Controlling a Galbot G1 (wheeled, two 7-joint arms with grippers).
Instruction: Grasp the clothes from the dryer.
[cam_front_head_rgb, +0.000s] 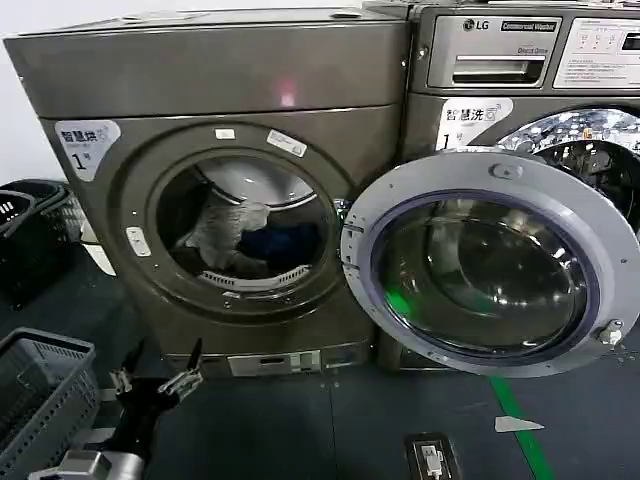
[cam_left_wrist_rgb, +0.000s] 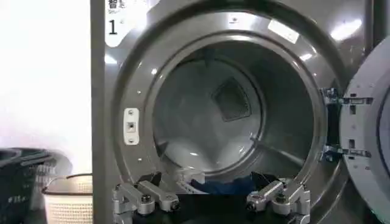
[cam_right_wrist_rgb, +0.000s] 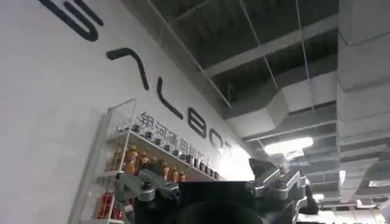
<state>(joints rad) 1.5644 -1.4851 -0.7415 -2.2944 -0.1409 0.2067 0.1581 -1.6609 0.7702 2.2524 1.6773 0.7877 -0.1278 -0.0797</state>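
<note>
The bronze-grey dryer (cam_front_head_rgb: 220, 80) stands at the left with its porthole uncovered. Its silver-rimmed glass door (cam_front_head_rgb: 490, 265) is swung wide to the right. Inside the drum lie the clothes: a pale grey piece (cam_front_head_rgb: 225, 225) and a dark blue piece (cam_front_head_rgb: 285, 245). The blue cloth (cam_left_wrist_rgb: 219, 185) also lies at the drum's front lip in the left wrist view. My left gripper (cam_front_head_rgb: 163, 358) hangs low in front of the dryer, below the porthole, open with nothing in it, and its fingers (cam_left_wrist_rgb: 155, 181) frame the drum mouth. My right gripper (cam_right_wrist_rgb: 198, 176) is open and empty, pointing up at a wall and ceiling.
An LG machine (cam_front_head_rgb: 520, 50) stands right of the dryer, partly behind the open door. A grey basket (cam_front_head_rgb: 40, 390) sits at the lower left, a black one (cam_front_head_rgb: 30, 230) behind it, and a white basket (cam_left_wrist_rgb: 67, 198) beside the dryer. Green tape (cam_front_head_rgb: 515, 420) crosses the floor.
</note>
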